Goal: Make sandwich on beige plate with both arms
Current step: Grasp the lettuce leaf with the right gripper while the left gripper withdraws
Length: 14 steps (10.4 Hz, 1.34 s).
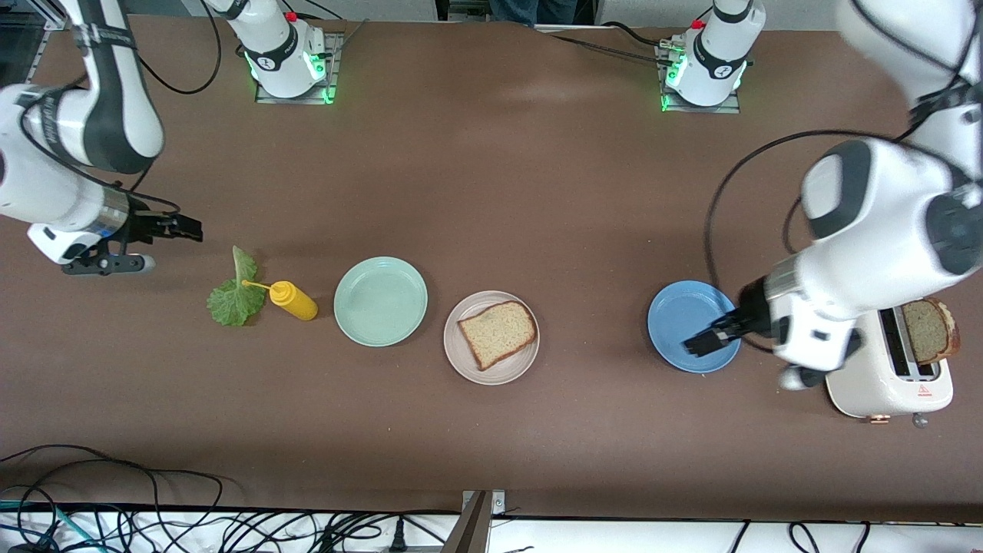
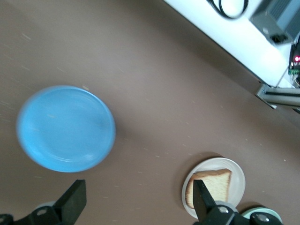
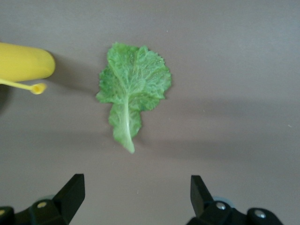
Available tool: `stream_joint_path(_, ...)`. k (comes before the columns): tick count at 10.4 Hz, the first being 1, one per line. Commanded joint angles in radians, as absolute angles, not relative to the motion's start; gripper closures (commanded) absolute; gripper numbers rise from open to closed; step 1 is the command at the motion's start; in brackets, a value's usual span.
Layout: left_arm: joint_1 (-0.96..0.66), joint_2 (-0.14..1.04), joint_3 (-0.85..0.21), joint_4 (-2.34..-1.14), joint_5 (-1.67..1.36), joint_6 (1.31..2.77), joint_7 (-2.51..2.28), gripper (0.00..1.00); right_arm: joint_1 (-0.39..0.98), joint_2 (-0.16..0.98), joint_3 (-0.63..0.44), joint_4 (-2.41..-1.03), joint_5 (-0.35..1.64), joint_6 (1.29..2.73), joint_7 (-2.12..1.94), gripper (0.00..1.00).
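Note:
The beige plate (image 1: 503, 371) sits mid-table with one slice of brown bread (image 1: 498, 332) on it. A second slice (image 1: 929, 330) stands in the white toaster (image 1: 883, 376) at the left arm's end. The lettuce leaf (image 1: 234, 296) lies flat on the table at the right arm's end. My left gripper (image 1: 710, 336) is open and empty over the blue plate (image 1: 676, 311). The left wrist view shows its gripper (image 2: 138, 201), the blue plate (image 2: 65, 129), the beige plate (image 2: 236, 176) and the bread (image 2: 213, 183). My right gripper (image 1: 188, 228) is open and empty beside the lettuce; its wrist view shows its gripper (image 3: 136, 194) and the leaf (image 3: 133, 89).
A yellow squeeze bottle (image 1: 293, 299) lies beside the lettuce, also in the right wrist view (image 3: 23, 63). A mint green plate (image 1: 380, 300) sits between the bottle and the beige plate. Cables run along the table edge nearest the front camera.

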<state>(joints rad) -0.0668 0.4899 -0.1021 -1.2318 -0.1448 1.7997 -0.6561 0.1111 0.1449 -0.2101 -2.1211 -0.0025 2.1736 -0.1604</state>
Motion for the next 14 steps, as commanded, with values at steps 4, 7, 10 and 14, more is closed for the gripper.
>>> stream_joint_path(4,0.02,0.269,-0.106,-1.261,0.109,1.542,-0.336,0.0,0.112,0.277,-0.204,-2.237,0.09,2.459,-0.179,0.0)
stream_joint_path(7,0.128,0.273,-0.107,-1.302,-0.009,1.519,-0.134,0.0,0.112,0.363,-0.189,-2.235,0.106,2.572,-0.196,0.06)
stream_joint_path(10,0.138,0.301,-0.106,-1.348,0.002,1.564,-0.118,0.0,0.11,0.391,-0.172,-2.233,0.12,2.585,-0.196,0.67)
stream_joint_path(14,0.138,0.31,-0.106,-1.345,0.002,1.569,-0.118,0.0,0.121,0.391,-0.167,-2.211,0.121,2.571,-0.192,1.0)
